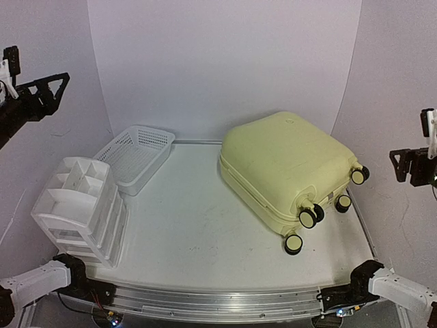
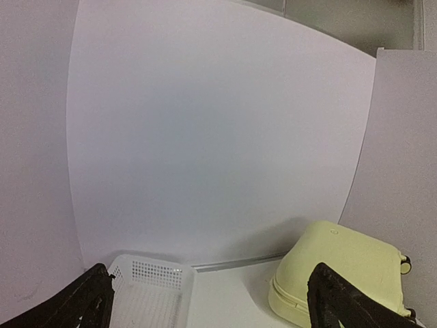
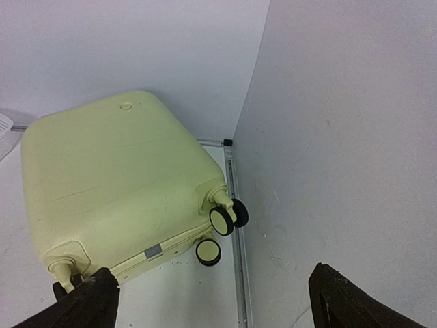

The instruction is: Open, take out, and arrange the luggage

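While both arms hang raised at sides, pale yellow hard-shell suitcase (image 1: pixel 287 164) lies closed on broad side, right-rear of tabletop (image 1: pixel 205 236); wheels (image 1: pixel 307 218) face near-right edge; white mesh basket (image 1: pixel 136 156) left-rear, well apart from suitcase; white drawer organiser (image 1: pixel 78 205) just beside basket, nearer; left pincer (image 2: pixel 210 283) released, fingers spread wide, grasping nothing; right pincer (image 3: pixel 212 277) released too, off to the right of suitcase's wheel end.

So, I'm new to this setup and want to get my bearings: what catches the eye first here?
The big pale yellow hard-shell suitcase dominates. It lies shut on its broad side on the right half of the table, with its black-and-cream wheels toward the near right corner. On the left are a white mesh basket farther back and a white drawer organiser nearer the front edge.
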`<state>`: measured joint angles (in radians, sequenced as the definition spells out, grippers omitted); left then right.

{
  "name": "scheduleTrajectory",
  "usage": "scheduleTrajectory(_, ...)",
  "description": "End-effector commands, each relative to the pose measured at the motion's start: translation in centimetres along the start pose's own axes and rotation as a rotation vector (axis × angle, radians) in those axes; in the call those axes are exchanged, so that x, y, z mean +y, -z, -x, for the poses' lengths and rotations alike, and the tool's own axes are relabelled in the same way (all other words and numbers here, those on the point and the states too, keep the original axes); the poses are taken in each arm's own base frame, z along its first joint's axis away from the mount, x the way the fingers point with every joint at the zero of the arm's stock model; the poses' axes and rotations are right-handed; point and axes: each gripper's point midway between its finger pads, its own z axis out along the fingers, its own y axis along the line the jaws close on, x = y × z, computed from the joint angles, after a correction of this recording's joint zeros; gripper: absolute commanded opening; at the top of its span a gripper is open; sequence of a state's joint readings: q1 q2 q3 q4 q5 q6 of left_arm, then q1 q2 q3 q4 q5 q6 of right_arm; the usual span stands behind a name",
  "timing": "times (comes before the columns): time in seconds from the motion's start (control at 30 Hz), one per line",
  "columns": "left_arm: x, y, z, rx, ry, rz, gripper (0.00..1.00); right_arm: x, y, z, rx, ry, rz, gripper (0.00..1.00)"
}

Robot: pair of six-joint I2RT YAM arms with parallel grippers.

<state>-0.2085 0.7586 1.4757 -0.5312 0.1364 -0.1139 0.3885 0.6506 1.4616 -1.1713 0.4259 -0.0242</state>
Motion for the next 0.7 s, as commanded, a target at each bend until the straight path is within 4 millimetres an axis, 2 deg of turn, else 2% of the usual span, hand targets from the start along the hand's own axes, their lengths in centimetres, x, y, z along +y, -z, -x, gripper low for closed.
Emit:
scheduleTrajectory(0.0, 0.6, -1.7, -2.9, 0.087, 0.071, 0.008, 0.99, 1.5, -3.7, -1.1, 0.101, -0.064, 0.006, 0.98)
scheduleTrajectory(0.2, 0.1, -4.7, -8.0, 0.255, 0.197, -0.054, 0.99, 4.7, -9.0, -4.5, 0.311, -0.115, 0.104, 0.98)
scheduleTrajectory(0.3, -1.1, -6.4, -11.0, 0.350, 0.249, -0.090, 0.99, 7.2, -11.3, -6.9, 0.449, -0.153, 0.205, 0.98)
scheduleTrajectory(0.37, -2.5, -7.6, -13.3, 0.425, 0.281, -0.126, 0.99, 9.1, -12.3, -8.6, 0.546, -0.161, 0.268, 0.98)
scheduleTrajectory(0.5, -6.9, -9.8, -18.1, 0.569, 0.331, -0.224, 0.99, 13.0, -12.5, -12.0, 0.706, -0.168, 0.366, 0.98)
scheduleTrajectory(0.67, -13.6, -11.3, -23.3, 0.700, 0.366, -0.362, 0.99, 17.1, -10.6, -16.9, 0.892, -0.182, 0.447, 0.98)
